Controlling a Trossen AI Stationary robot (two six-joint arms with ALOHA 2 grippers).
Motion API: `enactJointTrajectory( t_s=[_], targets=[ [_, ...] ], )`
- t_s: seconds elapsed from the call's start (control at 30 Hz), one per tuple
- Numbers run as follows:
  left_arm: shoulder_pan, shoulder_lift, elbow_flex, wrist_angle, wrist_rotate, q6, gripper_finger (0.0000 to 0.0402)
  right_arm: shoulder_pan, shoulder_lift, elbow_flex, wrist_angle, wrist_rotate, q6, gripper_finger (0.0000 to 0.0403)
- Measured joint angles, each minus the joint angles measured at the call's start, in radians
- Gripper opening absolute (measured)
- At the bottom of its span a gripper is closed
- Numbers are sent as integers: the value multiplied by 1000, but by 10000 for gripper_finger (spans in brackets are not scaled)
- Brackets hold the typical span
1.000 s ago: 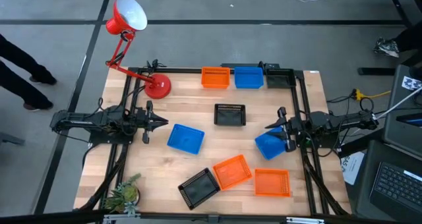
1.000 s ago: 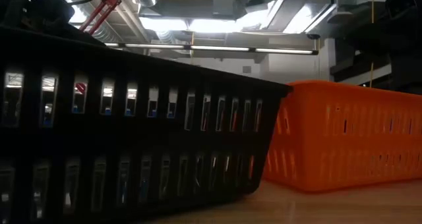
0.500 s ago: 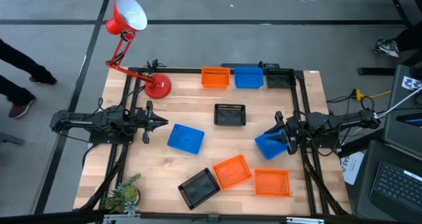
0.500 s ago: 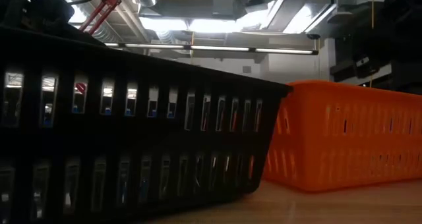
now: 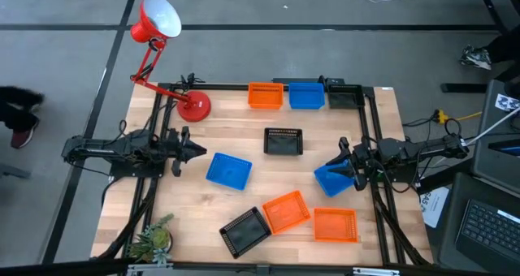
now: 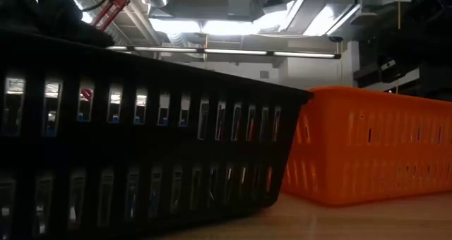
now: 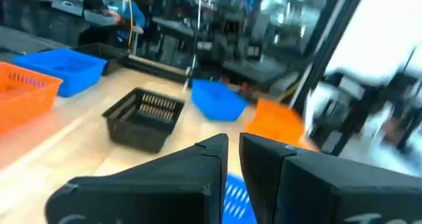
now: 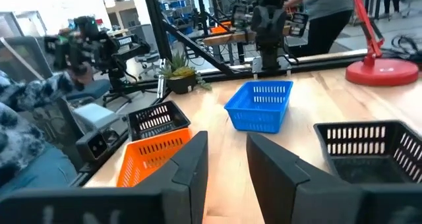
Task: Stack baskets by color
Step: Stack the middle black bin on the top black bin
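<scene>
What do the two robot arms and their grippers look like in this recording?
Both arms are dark, nearly black, jointed links with black cables running along them. The left gripper and right gripper each end in two dark fingers. In the wrist views those fingers look flat, wedge-shaped and matte, without visible markings.

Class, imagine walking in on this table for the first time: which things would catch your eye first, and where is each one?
First, the bright red metal desk lamp leaning out over the wooden table's far left corner. Next, the scatter of perforated plastic baskets: an orange basket beside a blue basket at the far edge. On the right, the right gripper holds a tilted blue basket.
</scene>
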Motion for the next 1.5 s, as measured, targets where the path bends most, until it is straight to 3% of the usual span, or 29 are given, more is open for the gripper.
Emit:
enactJointTrajectory(
  t_s=[0.27,0.6,1.0,1.2,1.3,1.4,1.5],
  targets=[
    [0,0,0,142,-12,52,31,34,13,0,25,-152,-77,106],
    [-1,31,0,156,20,5,31,68,12,0,58,-152,-79,106],
    [-1,126,0,184,79,-23,31,68,12,0,310,86,-108,106],
    [-1,170,0,182,56,67,31,68,12,0,289,136,-94,106],
    [-1,183,0,182,54,80,31,67,12,7,275,137,-4,106],
    [-1,190,0,182,53,80,31,67,27,57,194,150,48,106],
    [-1,191,0,182,53,80,31,67,74,143,42,234,55,106]
  ],
)
